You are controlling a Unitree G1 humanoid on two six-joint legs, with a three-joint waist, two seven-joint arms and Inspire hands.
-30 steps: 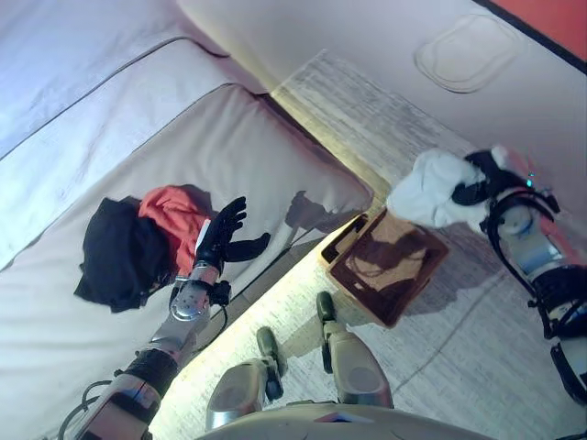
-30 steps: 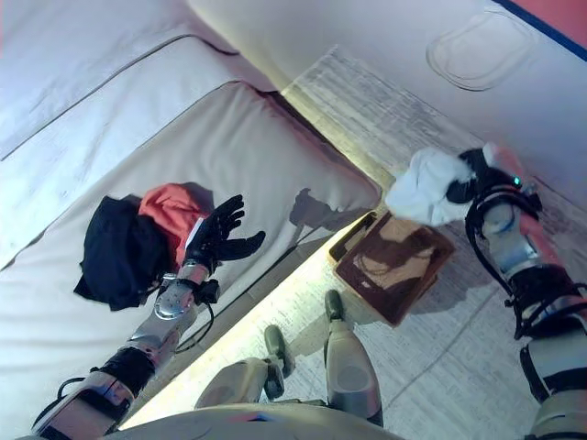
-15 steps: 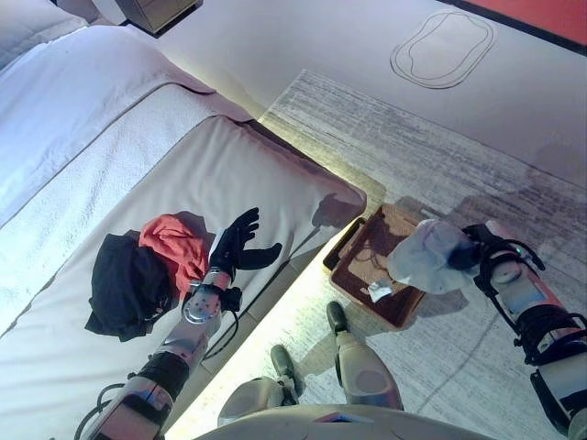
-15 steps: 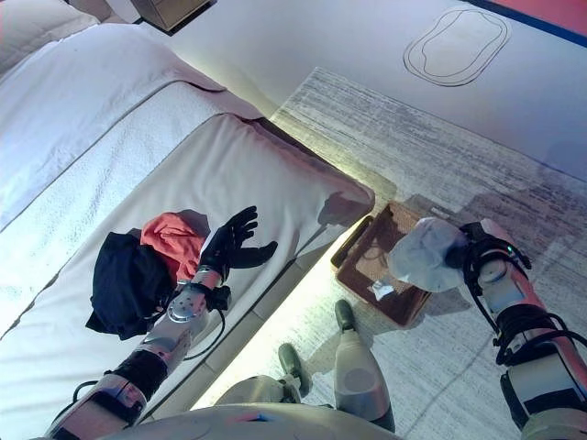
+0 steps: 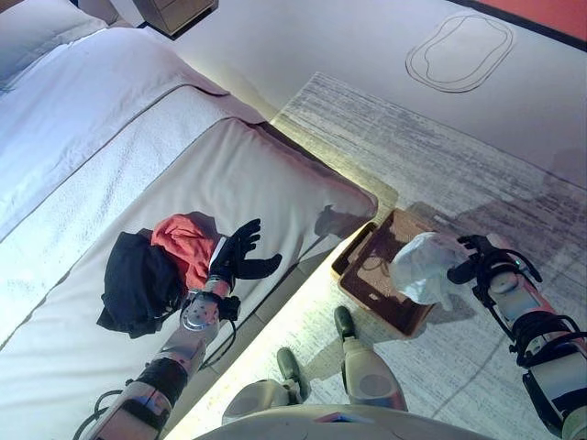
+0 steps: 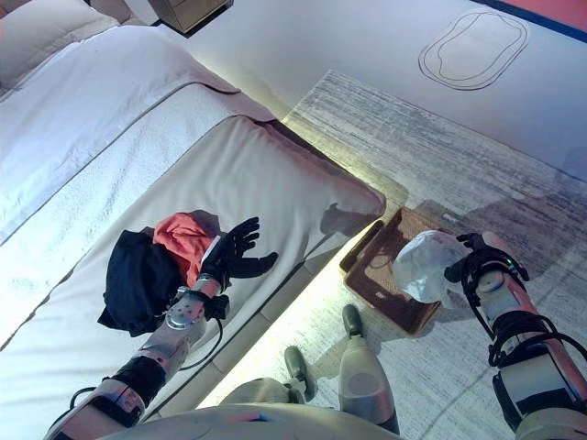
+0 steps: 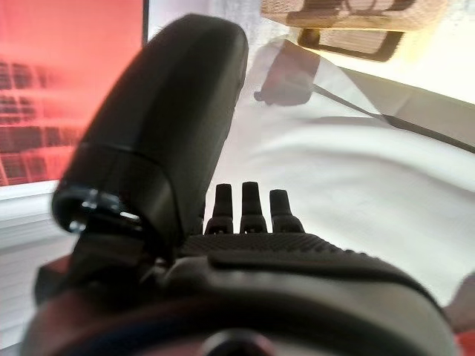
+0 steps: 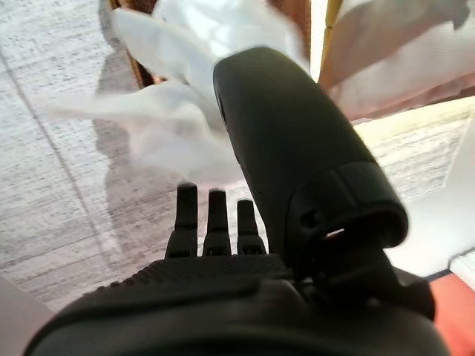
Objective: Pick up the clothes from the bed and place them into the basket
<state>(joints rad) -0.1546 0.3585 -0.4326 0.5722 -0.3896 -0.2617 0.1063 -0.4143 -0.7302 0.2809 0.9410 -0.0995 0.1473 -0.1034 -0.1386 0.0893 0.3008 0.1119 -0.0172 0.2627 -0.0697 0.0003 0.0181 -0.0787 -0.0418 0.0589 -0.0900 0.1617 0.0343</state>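
Note:
A red cloth [image 5: 186, 246] and a black cloth [image 5: 138, 282] lie together on the beige bed [image 5: 257, 174]. My left hand [image 5: 237, 257] hovers open beside the red cloth with fingers spread, holding nothing; it also shows in the left wrist view [image 7: 245, 274]. My right hand [image 5: 470, 266] is over the floor at the right. Its fingers are straight in the right wrist view [image 8: 223, 282]. A white cloth [image 5: 422, 266] hangs at its fingertips, spread loose [image 8: 171, 126], just above the brown basket [image 5: 353, 249] beside the bed.
The basket stands on a grey rug [image 5: 459, 156] close to the bed's corner. A white pillow [image 5: 37, 23] and a dark nightstand [image 5: 170, 9] are at the far end. An oval outline [image 5: 459, 50] marks the floor beyond the rug.
The camera has shifted. My right hand has come down with the white cloth from high beside the basket to just over it. My left hand stays by the red cloth.

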